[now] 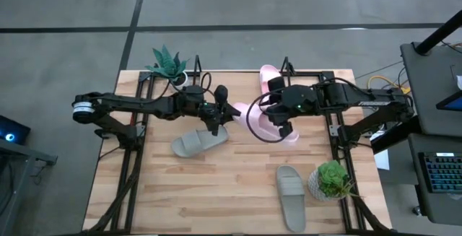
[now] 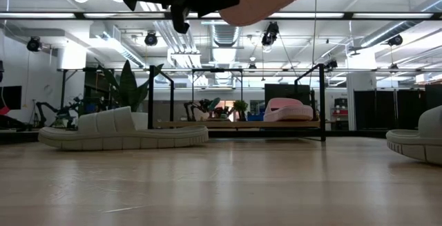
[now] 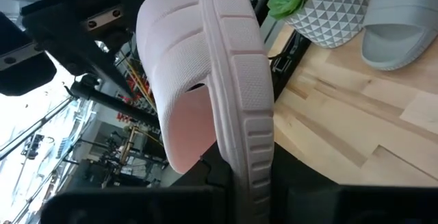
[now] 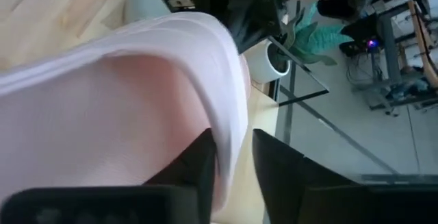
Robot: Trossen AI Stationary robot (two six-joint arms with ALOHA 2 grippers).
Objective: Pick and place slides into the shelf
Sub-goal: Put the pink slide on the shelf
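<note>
Your pink slide (image 1: 268, 123) hangs in the air mid-desk, passing between arms: the left claw (image 1: 219, 118) is pinching its sole edge, and the right claw (image 1: 281, 124) straddles its strap edge, fingers not yet pressed together. Another pink slide (image 2: 289, 108) already sits on the shelf (image 2: 238, 124). Two grey-green slides (image 1: 199, 142) lie on the wooden desk (image 1: 231, 185), with a workshop beyond.

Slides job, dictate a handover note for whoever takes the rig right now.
Left gripper: shut on a pink slide, held above mid-table.
Right gripper: at that slide's strap; grip unclear.
Done: the other pink slide sits on the shelf.
Left: shelve the held slide, then the two grey-green slides, one under the left arm, one by the near-right plant pot.
</note>
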